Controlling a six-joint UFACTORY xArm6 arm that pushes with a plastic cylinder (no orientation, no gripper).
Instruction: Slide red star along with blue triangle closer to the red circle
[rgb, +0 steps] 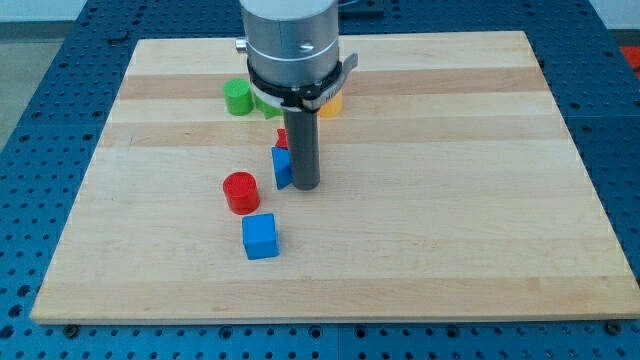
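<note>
Our tip (306, 186) touches the blue triangle (281, 167) at frame center, the red star (283, 137) just above it. The red circle (240, 192) lies lower left on the tabletop (450, 220). We have no fingers, only the rod.

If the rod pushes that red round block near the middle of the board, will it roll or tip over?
Probably neither. The red circle stands on a flat end and looks squat, so it should slide rather than roll or tip. The wooden board looks smooth, so it may glide easily. A push off its centre could send it curving aside. My tip is to its right, not touching.
</note>
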